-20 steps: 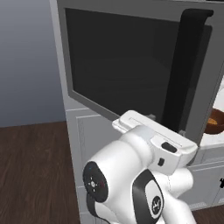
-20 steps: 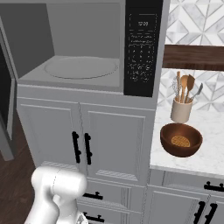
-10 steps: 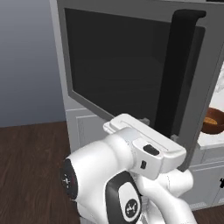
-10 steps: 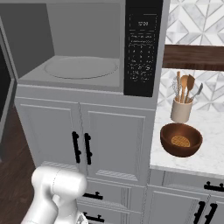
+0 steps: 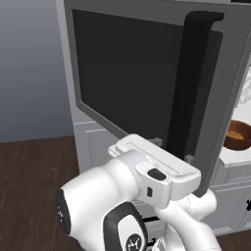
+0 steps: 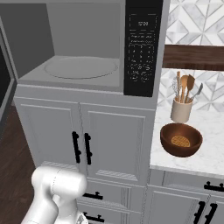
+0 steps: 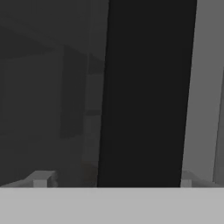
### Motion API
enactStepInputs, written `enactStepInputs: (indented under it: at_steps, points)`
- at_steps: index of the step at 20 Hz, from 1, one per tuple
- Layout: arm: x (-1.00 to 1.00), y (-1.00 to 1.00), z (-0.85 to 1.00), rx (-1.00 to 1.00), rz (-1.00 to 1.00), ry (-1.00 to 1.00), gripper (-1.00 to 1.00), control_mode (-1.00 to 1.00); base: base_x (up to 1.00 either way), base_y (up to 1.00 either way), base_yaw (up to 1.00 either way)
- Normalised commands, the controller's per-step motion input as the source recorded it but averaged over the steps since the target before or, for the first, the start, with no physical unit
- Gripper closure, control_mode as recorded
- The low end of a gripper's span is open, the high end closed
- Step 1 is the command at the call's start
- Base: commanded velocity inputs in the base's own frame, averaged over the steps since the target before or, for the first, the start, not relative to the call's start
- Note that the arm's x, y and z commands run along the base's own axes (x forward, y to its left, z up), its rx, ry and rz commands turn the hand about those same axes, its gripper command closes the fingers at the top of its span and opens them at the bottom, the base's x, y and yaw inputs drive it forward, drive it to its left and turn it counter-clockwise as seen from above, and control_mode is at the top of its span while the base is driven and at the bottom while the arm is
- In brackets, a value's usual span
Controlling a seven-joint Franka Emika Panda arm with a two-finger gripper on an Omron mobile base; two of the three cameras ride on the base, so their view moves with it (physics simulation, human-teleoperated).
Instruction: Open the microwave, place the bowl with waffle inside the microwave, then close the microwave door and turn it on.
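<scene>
The microwave (image 6: 87, 52) stood with its door (image 5: 147, 83) swung wide open, its cavity bare down to the round turntable, above grey cabinets (image 6: 83, 140). The gripper (image 7: 113, 181) had its jaws spread wide on either side of the door's black bar handle (image 7: 144, 92), holding nothing. The bowl (image 6: 181, 140) with the waffle (image 6: 180, 141) sat near the front edge of the counter (image 6: 205, 157), beside a utensil jar (image 6: 181, 109).

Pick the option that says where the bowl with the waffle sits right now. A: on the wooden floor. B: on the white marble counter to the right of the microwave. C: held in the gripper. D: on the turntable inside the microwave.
B: in the right base view the bowl, with the waffle in it, rests on the marble counter in front of the utensil holder, while the microwave stands open.
</scene>
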Motion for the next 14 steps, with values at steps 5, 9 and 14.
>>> enactStepInputs:
  at_steps: [5, 9, 14]
  points:
    - [-0.10, 0.01, 0.00, -0.01, -0.19, 0.00, -1.00, -1.00, 0.00, 0.00, 0.00]
    - [-0.19, 0.04, 0.01, 0.00, -0.24, 0.00, -1.00, -1.00, 0.00, 0.00, 0.00]
    - [0.00, 0.19, 0.01, -0.01, 0.03, 0.02, -1.00, -1.00, 0.00, 0.00, 0.00]
